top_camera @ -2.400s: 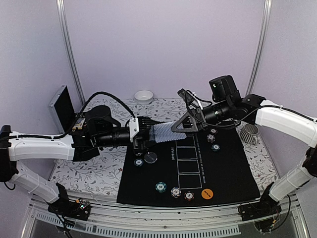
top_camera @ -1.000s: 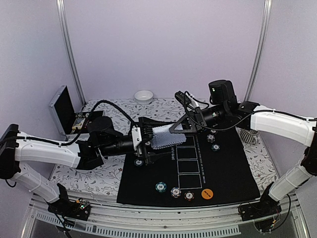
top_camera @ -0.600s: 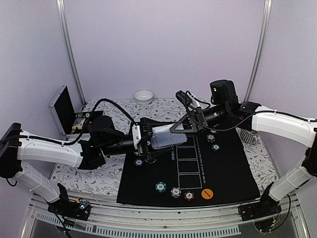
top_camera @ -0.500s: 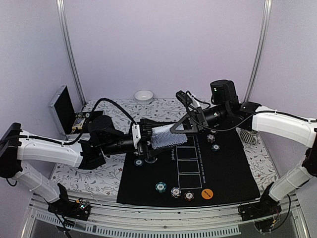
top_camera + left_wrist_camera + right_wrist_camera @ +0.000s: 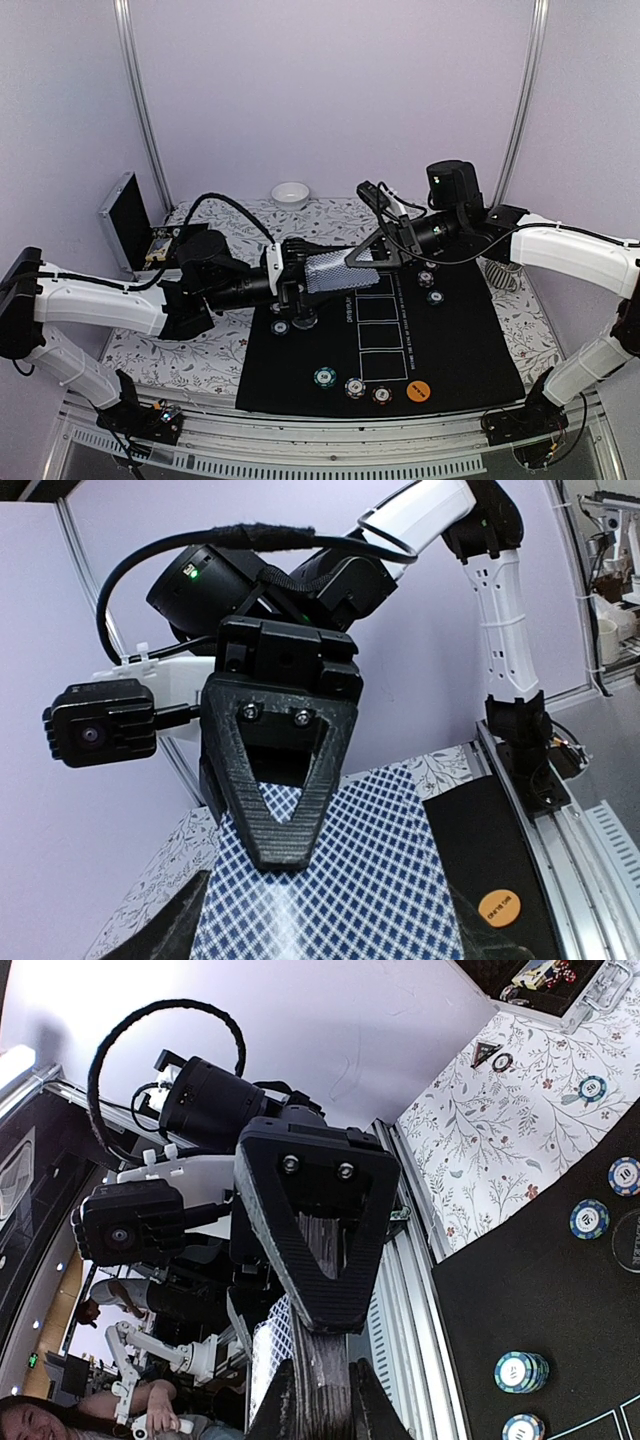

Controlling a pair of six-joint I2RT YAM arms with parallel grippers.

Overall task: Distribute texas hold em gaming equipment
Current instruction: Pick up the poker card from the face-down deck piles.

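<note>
Over the far-left part of the black mat (image 5: pixel 450 340) I saw the two grippers meeting nose to nose. R gripper (image 5: pixel 358 260) was clamped narrow on the card deck (image 5: pixel 330 272), held in the air above the mat, w/ the L gripper (image 5: pixel 292 288) at the deck's other end, fingers either side of it, but I couldn't tell if they touched. Three striped chips (image 5: pixel 354 387) and an orange disc (image 5: pixel 419 390) lay along the mat's near edge

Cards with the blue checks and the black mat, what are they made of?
The cards look like thin coated paper or plastic: printed blue-and-white checks with a pale glare streak, and a layered stack edge in the right wrist view. The black mat looks like matte fabric or rubber: flat, no shine, white printed lines. Looks alone cannot settle it.
</note>
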